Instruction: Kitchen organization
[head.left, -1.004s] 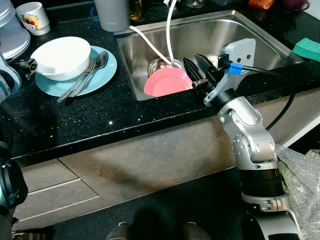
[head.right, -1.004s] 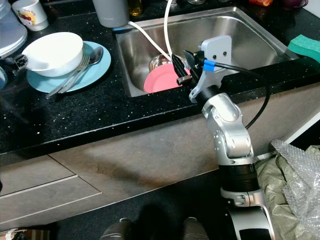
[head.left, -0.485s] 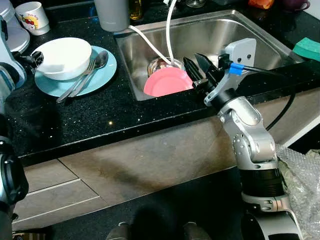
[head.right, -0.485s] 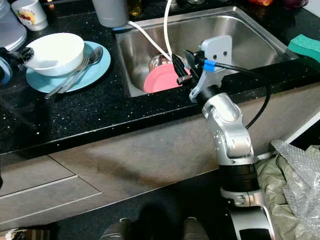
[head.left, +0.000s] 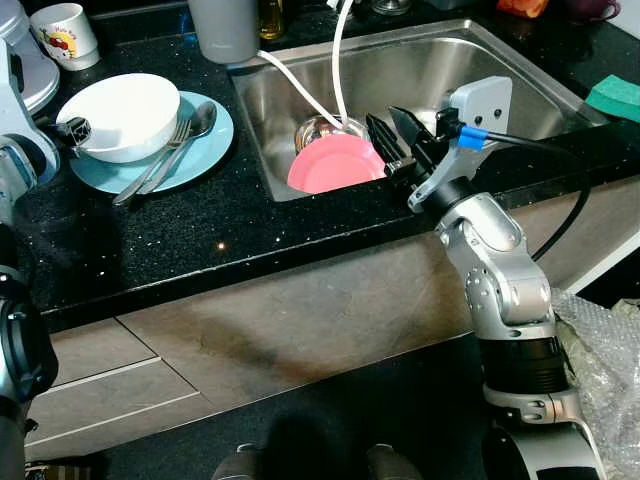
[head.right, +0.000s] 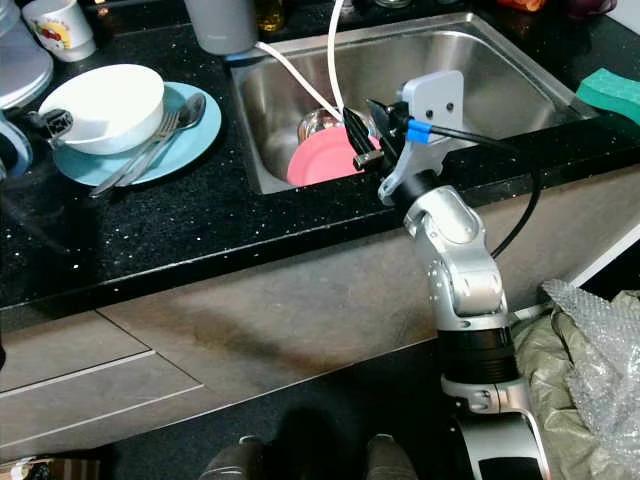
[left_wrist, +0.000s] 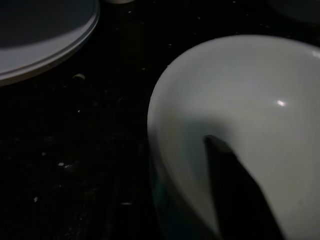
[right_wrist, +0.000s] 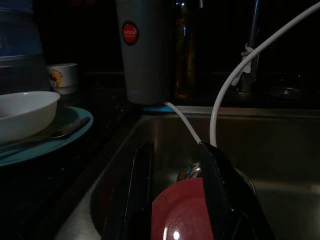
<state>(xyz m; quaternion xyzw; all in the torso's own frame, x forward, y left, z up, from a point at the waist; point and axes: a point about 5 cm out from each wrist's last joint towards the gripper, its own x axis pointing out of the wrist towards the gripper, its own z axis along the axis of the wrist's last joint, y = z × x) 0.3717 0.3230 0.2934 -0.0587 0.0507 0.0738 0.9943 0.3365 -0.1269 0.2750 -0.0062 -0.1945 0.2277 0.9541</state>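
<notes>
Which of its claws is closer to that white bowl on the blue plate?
Left. The left gripper is right at the white bowl's rim. The right gripper hovers over the sink by the pink plate.

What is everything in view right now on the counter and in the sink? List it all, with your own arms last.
White bowl: 1, white, on the blue plate, left counter.
Blue plate: 1, light blue, under the bowl.
Fork and spoon: 1 each, silver, lying on the blue plate beside the bowl.
Mug: 1, white with a picture, far left counter.
Grey tumbler: 1, grey, counter behind the sink's left corner.
Sink: 1, steel.
Pink plate: 1, pink, in the sink.
White hoses: 2, running down into the sink.
Sponge: 1, green, right counter.
Bubble wrap: clear, lower right.
Left gripper: at the bowl's rim.
Right gripper: open, over the pink plate.
</notes>
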